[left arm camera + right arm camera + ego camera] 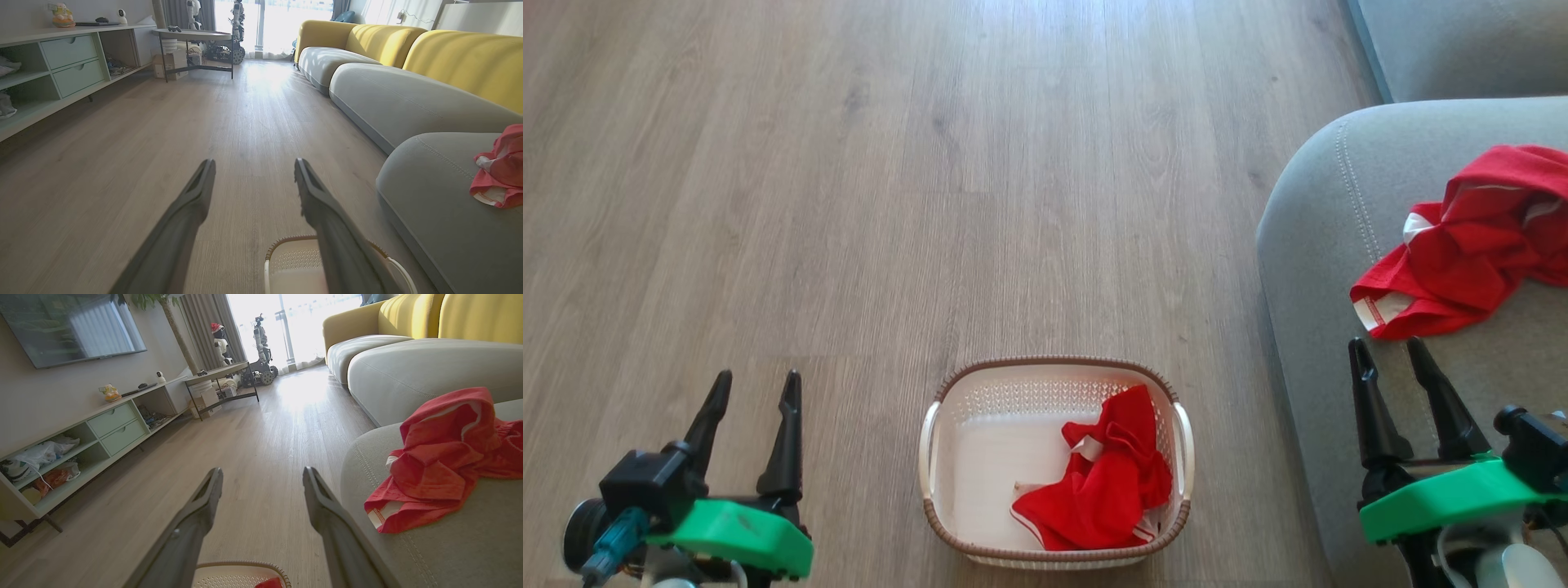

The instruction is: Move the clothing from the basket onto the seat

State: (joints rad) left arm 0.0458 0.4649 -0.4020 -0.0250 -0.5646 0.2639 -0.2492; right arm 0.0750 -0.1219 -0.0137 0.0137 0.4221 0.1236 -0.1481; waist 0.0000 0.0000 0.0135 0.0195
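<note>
Red and crumpled, one garment (1107, 478) lies in the right side of the white basket (1054, 360) on the wood floor (931, 204). The other garment (1470, 245) lies on the grey sofa seat (1323, 245), near its round edge. The left gripper (758, 377) beside the basket and the right gripper (1387, 343) over the seat both have jaws apart, holding nothing.

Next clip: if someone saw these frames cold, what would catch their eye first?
Two bright red garments stand out against pale surroundings. One garment lies crumpled on the grey seat at the right, and the other garment is bunched in the right half of the white basket on the wood floor. The left gripper and right gripper stand open and empty at the lower corners of the head view.
</note>
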